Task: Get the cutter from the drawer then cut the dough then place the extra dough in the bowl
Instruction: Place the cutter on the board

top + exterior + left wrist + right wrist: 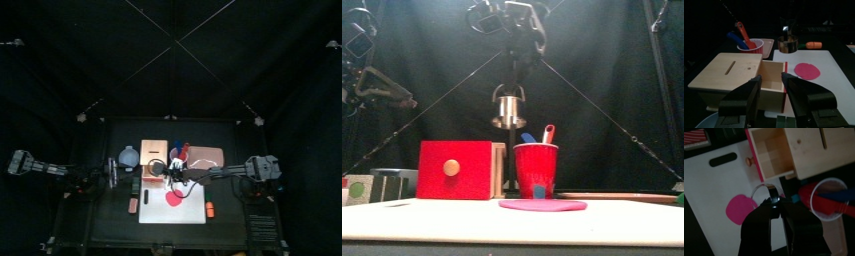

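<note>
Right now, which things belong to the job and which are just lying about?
Job: cutter held in the right gripper, dough, bowl, wooden box, white board.
Lying about: red cup with toy knives, orange toy.

This is a robotics lab, not a kitchen. A small black table (pixel 107 228) stands inside a booth of black curtains (pixel 171 60), and a black left arm (pixel 54 167) and a black right arm (pixel 261 168) reach in over it from either side. The props are play cookware: a pale wooden box with a red drawer front (pixel 460 170), a red plastic cup (pixel 536 168) holding toy knives (pixel 548 133), a round metal cutter with a wire handle (pixel 506 108), and a flat pink disc of dough (pixel 543 205) on a white cutting board (pixel 150 212).
</note>
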{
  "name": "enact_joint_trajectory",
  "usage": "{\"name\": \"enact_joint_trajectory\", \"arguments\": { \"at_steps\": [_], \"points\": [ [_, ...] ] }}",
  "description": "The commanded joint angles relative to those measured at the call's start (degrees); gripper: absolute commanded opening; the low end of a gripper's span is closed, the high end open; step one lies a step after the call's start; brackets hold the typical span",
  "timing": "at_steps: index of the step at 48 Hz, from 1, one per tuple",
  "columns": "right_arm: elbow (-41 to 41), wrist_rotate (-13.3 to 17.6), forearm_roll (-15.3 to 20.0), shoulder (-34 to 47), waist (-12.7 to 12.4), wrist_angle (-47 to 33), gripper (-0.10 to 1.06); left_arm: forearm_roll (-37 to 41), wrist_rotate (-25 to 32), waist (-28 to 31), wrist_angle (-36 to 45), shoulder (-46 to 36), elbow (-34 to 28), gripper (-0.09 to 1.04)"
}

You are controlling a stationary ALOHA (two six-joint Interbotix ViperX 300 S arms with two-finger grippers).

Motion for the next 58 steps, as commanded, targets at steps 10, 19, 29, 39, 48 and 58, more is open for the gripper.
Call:
{"name": "enact_joint_trajectory", "arguments": {
  "at_steps": [10, 19, 29, 39, 48, 58],
  "points": [
    [17.7, 12.2, -1.5, -12.6, 6.0, -7.6, 0.45, -0.2, 0.1, 1.3, -0.2, 0.2, -2.2, 0.77],
    [26.0, 16.3, -2.4, -14.9, 8.9, -9.7, 0.45, -0.3, 0.4, 3.3, -0.2, 0.2, -3.6, 0.77],
    [31.8, 16.4, -3.7, -15.2, 11.5, -15.5, 0.45, -0.2, 0.3, 6.2, -0.3, 0.2, -4.7, 0.77],
    [35.2, 16.5, -3.8, -15.2, 12.4, -16.7, 0.45, -0.3, 0.1, 8.0, -0.2, 0.2, -5.5, 0.77],
    [36.8, 16.9, -3.9, -15.2, 12.7, -17.7, 0.45, -0.8, 0.1, 8.3, -0.2, 0.2, -5.9, 0.77],
    [37.8, 20.7, -4.0, -15.2, 12.7, -19.8, 0.47, -2.4, 0.1, 8.2, -0.3, 0.2, -6.0, 0.77]
  ]
}}
